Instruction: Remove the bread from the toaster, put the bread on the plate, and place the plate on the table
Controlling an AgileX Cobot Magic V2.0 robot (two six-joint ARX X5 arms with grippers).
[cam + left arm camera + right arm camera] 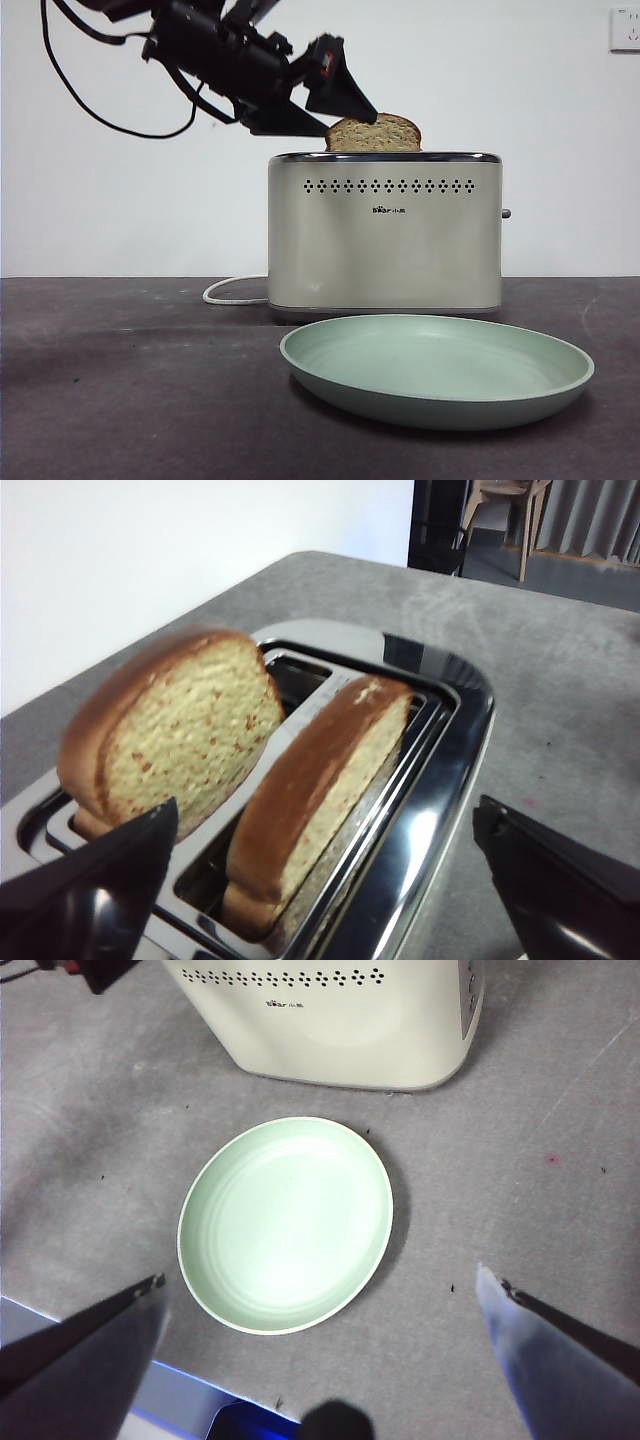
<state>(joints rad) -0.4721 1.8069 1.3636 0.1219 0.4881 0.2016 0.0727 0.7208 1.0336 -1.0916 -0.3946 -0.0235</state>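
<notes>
Two tan, speckled bread slices [175, 735] are seen standing in the boxy cream toaster [385, 235]. The left gripper [320, 880] is held above them, jaws wide apart; one slice should be straddled squarely before closing. The right gripper [320, 1360] is held spread over the pale mint-green plate [287, 1222].

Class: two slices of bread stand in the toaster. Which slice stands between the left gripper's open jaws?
The narrower, brown-crusted slice, in the slot nearer the toaster's chrome edge. The wider slice stands just outside, behind one jaw of the left gripper.
</notes>
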